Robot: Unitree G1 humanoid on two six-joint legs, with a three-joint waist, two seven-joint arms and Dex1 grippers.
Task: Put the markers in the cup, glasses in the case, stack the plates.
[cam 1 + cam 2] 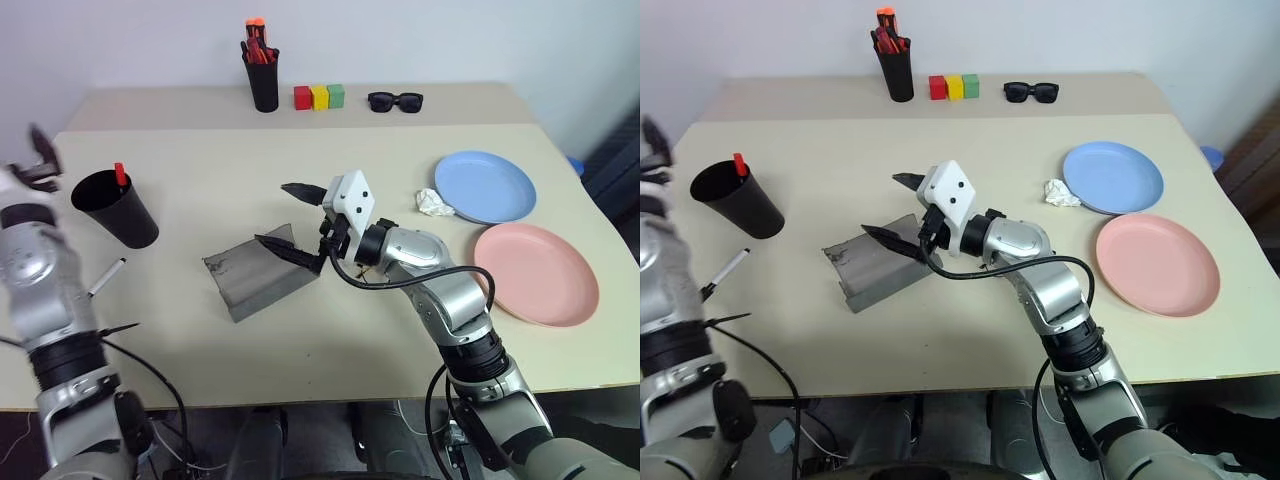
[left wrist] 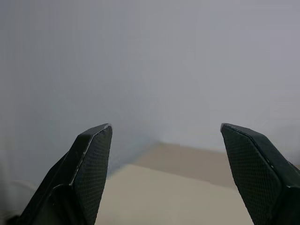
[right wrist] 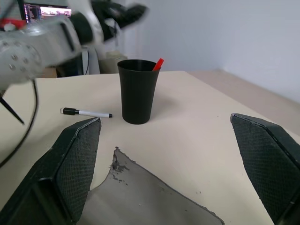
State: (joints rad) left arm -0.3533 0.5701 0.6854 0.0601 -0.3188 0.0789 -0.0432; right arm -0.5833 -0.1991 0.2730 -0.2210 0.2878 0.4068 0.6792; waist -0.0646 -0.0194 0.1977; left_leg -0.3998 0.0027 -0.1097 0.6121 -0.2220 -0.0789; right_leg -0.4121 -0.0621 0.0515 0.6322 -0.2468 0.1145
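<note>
1. I see the black cup (image 1: 113,206) at the table's (image 1: 300,350) left side, with the red marker (image 1: 120,174) standing inside it, tip poking above the rim.
2. The white marker (image 1: 106,277) lies flat on the table just near of the cup, outside it.
3. The grey case (image 1: 255,268) sits open mid-table; I can't make out anything in it.
4. My right gripper (image 1: 296,220) hovers over the case's right end, fingers spread wide and empty.
5. My left gripper (image 2: 166,178) is raised at the far left by the cup, fingers wide apart, holding nothing.
6. The blue plate (image 1: 485,186) and pink plate (image 1: 535,272) lie side by side on the right, unstacked, both bare.
7. A crumpled white wad (image 1: 432,203) touches the blue plate's left rim.
8. The pen holder (image 1: 263,78) at the far edge holds orange-red pens (image 1: 257,40); coloured blocks (image 1: 319,96) and sunglasses (image 1: 395,101) sit to its right.
</note>
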